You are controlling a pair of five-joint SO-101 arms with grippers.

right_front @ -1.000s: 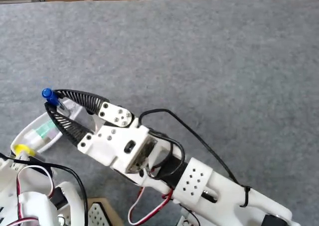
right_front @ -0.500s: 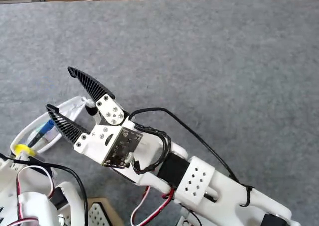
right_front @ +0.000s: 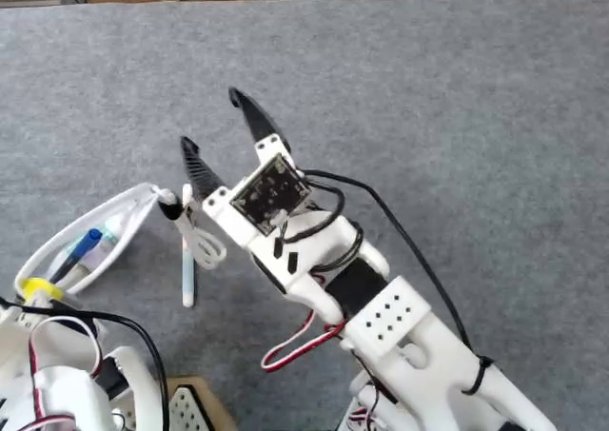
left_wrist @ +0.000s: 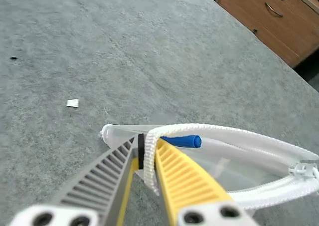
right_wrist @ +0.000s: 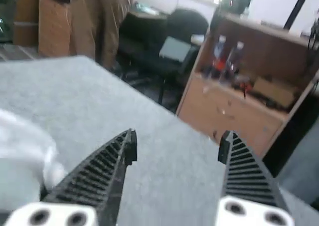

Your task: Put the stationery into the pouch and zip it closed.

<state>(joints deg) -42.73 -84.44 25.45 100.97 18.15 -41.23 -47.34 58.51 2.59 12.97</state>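
The clear pouch (right_front: 90, 241) with a white zipper lies open at the table's left. A blue-capped pen (right_front: 84, 243) rests inside it, and its blue cap (left_wrist: 182, 141) pokes up past the zipper band. My left gripper (right_front: 38, 287), with one yellow and one grey finger, is shut on the pouch's zipper edge (left_wrist: 149, 156) at the near end. A pale pen (right_front: 187, 271) lies on the felt just right of the pouch, beside the zipper's pull (right_front: 169, 205). My right gripper (right_front: 211, 122) hangs open and tipped upward beyond the pouch's far end, its black fingers (right_wrist: 112, 168) holding nothing.
Grey felt (right_front: 457, 98) covers the table, with bare room to the right and at the back. A small white scrap (left_wrist: 73, 103) lies on the felt near the pouch. A wooden drawer unit (left_wrist: 269, 16) stands past the table's edge.
My right gripper, shut on the blue-capped pen over the pouch, opened and left it inside, then swung up and right. The pale pen beside the pouch has come into sight.
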